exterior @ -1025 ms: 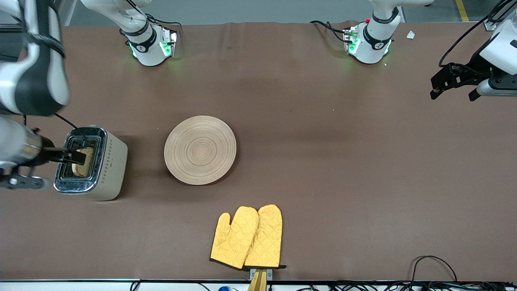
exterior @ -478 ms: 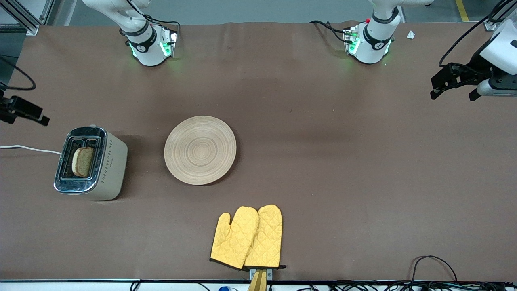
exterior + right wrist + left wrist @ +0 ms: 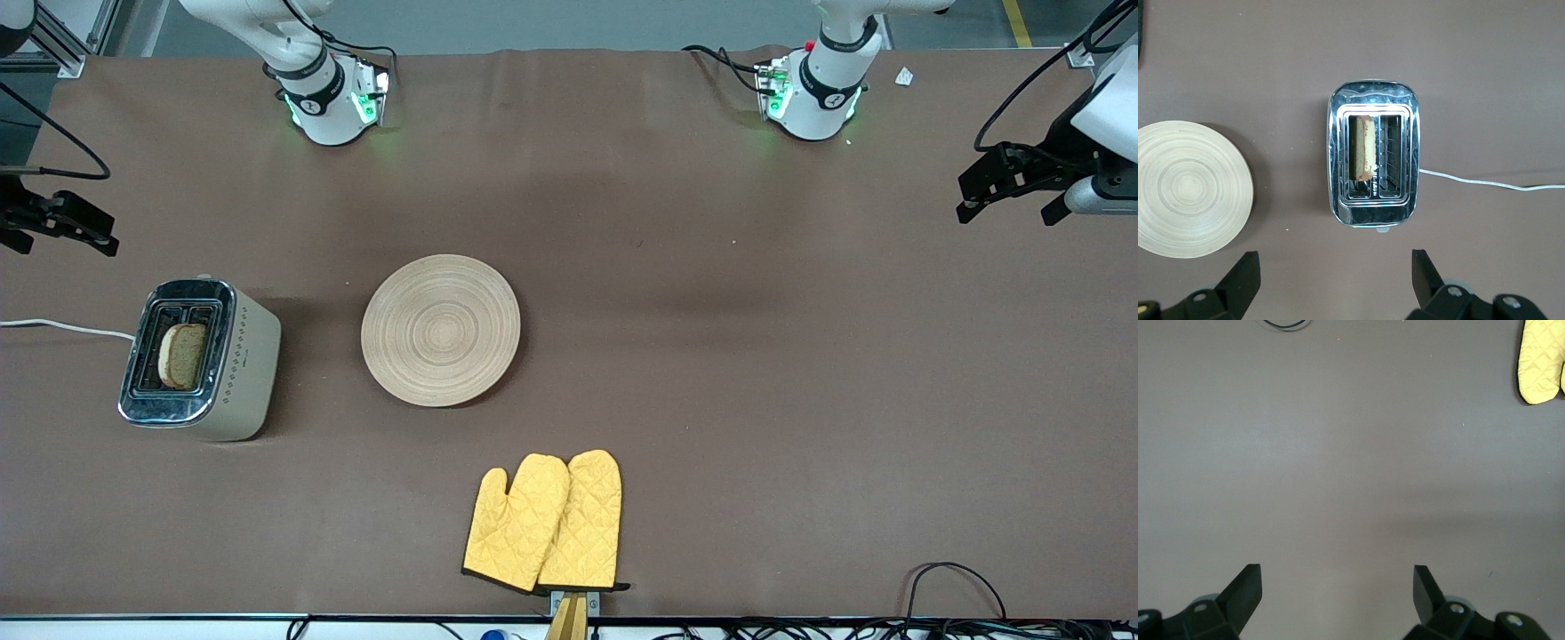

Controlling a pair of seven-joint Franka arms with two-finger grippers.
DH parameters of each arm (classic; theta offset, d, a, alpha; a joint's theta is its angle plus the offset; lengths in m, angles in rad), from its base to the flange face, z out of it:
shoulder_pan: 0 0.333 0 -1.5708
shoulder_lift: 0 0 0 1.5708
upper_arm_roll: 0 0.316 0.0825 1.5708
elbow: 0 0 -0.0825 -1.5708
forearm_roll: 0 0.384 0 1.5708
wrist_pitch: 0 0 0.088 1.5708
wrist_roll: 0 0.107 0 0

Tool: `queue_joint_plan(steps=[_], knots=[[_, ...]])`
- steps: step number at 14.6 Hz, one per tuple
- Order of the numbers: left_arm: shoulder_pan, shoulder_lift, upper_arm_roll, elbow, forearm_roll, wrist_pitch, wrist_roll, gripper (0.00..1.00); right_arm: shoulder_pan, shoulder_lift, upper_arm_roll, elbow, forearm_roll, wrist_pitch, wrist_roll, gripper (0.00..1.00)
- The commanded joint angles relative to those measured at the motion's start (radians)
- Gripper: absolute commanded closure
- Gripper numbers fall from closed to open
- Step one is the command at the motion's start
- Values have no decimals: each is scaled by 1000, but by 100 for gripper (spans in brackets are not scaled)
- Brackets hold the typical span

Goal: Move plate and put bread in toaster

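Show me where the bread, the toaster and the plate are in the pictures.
bread (image 3: pixel 1363 148): right wrist view, top edge of the slice in the slot.
toaster (image 3: pixel 249 356): front view, its cream side wall.
plate (image 3: pixel 441 330): front view, centre of the rings.

Robot lab: two bolted arm bases (image 3: pixel 324 98) on a brown-covered table (image 3: pixel 711 356).

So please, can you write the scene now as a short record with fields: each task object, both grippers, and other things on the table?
plate: lying flat on the table, nothing on it
bread: standing in one slot of the toaster
toaster: toward the right arm's end of the table, beside the plate
right gripper: open, holds nothing, up over the toaster
left gripper: open, holds nothing, over bare table at the left arm's end
oven mitts: yellow pair, nearer to the front camera than the plate
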Motion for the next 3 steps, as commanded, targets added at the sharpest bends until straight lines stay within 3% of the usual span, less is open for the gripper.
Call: queue_joint_plan(steps=[1, 3], knots=[[2, 8, 2, 14, -11, 6, 8, 0, 23, -26, 1, -33, -16, 18, -9, 0], [-4, 30, 2, 52, 4, 2, -1, 0, 26, -26, -1, -33, -14, 15, -9, 0]])
